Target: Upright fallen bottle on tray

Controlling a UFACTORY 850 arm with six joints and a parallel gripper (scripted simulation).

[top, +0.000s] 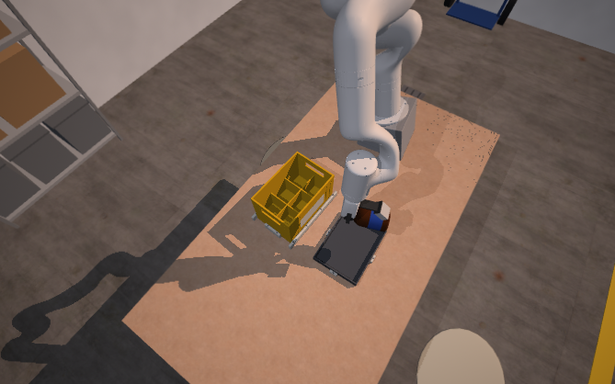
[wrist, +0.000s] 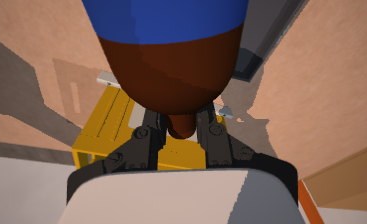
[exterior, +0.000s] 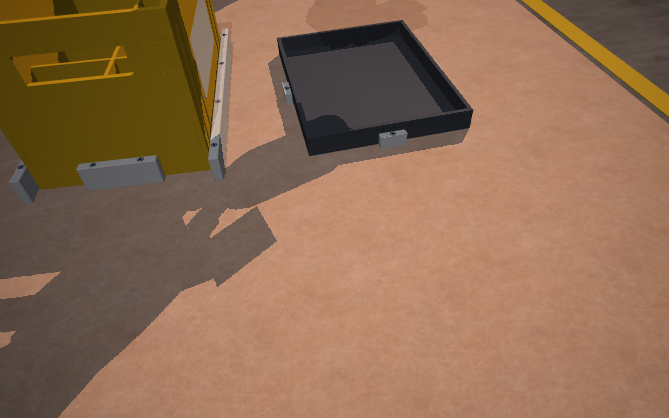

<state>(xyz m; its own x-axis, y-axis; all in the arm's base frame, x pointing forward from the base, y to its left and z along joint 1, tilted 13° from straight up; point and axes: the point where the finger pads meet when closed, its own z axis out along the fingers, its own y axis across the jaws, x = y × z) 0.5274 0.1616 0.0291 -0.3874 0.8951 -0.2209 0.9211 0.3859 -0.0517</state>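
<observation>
- Brown bottle (top: 363, 216) (wrist: 171, 70) lying tilted, neck in gripper (top: 347, 218) (wrist: 180, 99), body pointing right.
- Gripper clamping neck.
- Tray (top: 348, 248) (exterior: 362, 85) (wrist: 271, 30) waiting nearer.

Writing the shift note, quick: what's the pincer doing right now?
Pincer: closed on the neck of the brown bottle.

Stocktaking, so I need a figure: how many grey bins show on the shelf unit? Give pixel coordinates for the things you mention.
3, side by side in the top view: left bin (top: 1, 191), middle bin (top: 43, 158), right bin (top: 82, 125). More may be hidden past the picture's left edge.
</observation>
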